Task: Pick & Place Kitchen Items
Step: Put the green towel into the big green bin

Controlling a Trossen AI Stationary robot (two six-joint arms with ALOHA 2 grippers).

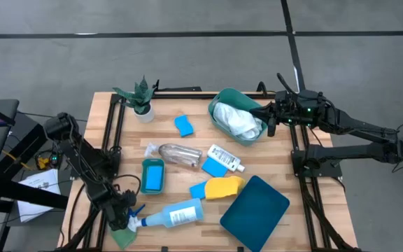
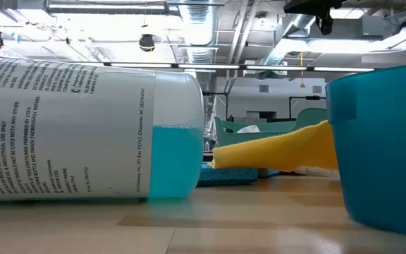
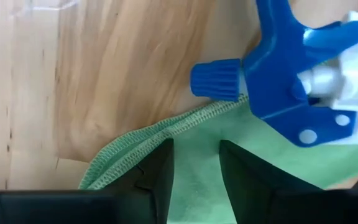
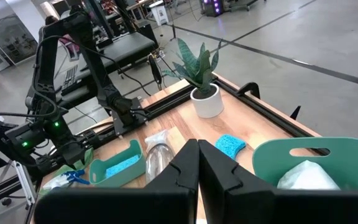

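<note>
Two arms share the table (image 1: 257, 168), but only the left claw (image 3: 196, 163), lower left in the high view, is near the green cloth (image 3: 204, 186): its part-open fingers straddle the cloth's hem, which runs crosswise beside the spray bottle (image 1: 177, 214). The right claw (image 4: 198, 163) hovers clenched over the teal tub (image 1: 224, 99).

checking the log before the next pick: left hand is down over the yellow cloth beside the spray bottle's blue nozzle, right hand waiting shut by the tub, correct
Not quite: the cloth under the left hand is green, not yellow, as the left wrist view shows. It does lie beside the spray bottle nozzle, and the right hand waits shut by the tub.
</note>
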